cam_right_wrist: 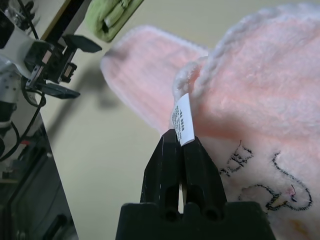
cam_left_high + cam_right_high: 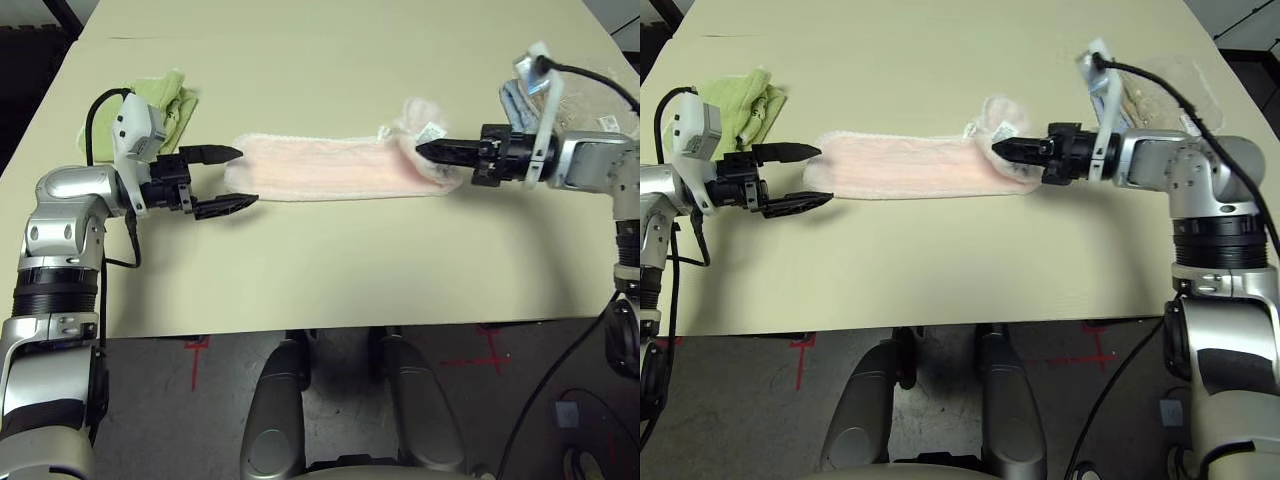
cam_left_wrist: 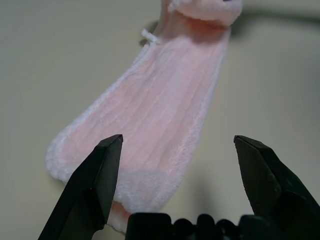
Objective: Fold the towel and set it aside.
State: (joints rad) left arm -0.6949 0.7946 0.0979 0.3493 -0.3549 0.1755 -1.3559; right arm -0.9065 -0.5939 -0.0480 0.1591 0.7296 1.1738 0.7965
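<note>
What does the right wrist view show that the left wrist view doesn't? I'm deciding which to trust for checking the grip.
Right wrist view: the right hand shut on the towel at its white tag, a printed motif, the light green towel and the left hand beyond.

Left wrist view: the left hand's open fingers at the towel's near end, not gripping.

Both: the pink towel on the table.

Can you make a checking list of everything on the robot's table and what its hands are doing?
Surface: pale table, bare in front.
Job's things: pink towel folded into a long strip, right end lifted.
Clutter: green towel behind the left arm; packets behind the right arm.
Grippers: left tool open at the towel's left end; right tool shut on the towel's right end.
Cables: black cable on left arm; another on right.
Surroundings: red floor marks.
</note>
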